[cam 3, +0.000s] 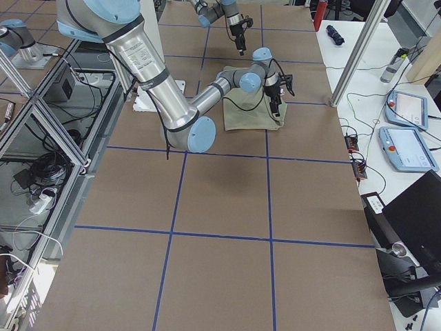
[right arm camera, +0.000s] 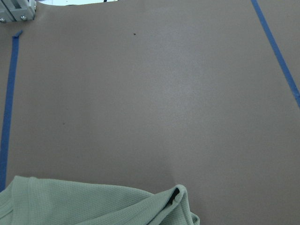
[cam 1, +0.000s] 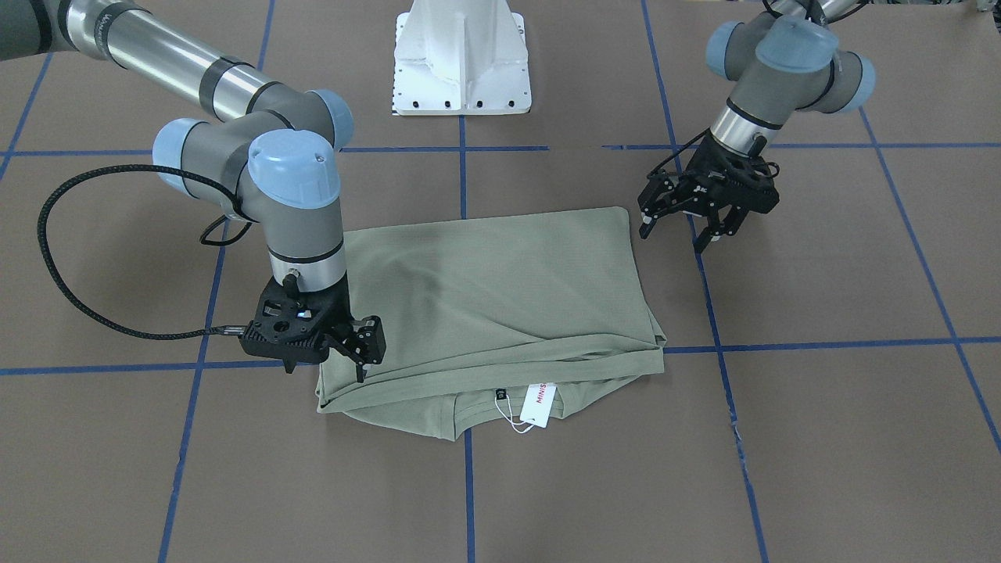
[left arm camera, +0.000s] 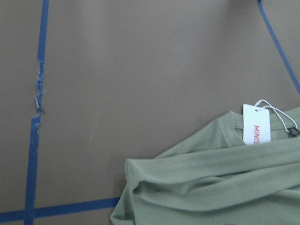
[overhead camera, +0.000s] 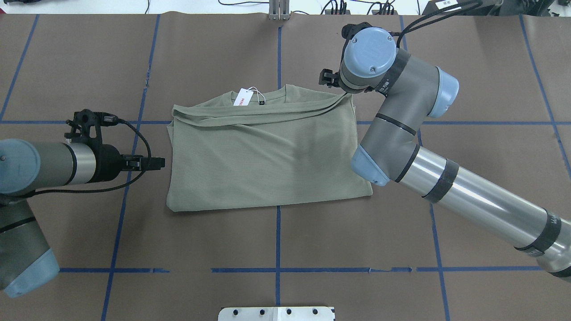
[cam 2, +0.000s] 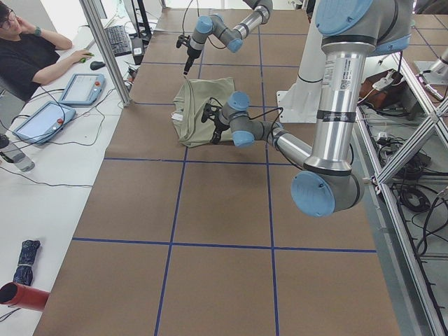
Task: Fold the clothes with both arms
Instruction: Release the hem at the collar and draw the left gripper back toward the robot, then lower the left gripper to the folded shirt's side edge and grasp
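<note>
Brown table covering [cam 1: 821, 313] is crossed by blue tape lines. One left gripper [cam 1: 708, 227] is held spread wide, clear of cloth. One right gripper [cam 1: 361, 353] is held open over one folded shirt [cam 1: 500, 289], at its eight o'clock corner. One hang tag [cam 1: 541, 405] is seen.

matt knit shirt [cam 1: 500, 297], paper tag [cam 1: 539, 405]

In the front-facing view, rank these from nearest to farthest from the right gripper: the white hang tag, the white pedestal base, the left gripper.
From the right gripper, at the sage-green knit shirt's corner on the view's left:
1. White hang tag with red lettering, at the shirt's collar edge, lower centre.
2. White pedestal base, top centre.
3. Left gripper, off the shirt's far corner, on the view's right.
</note>
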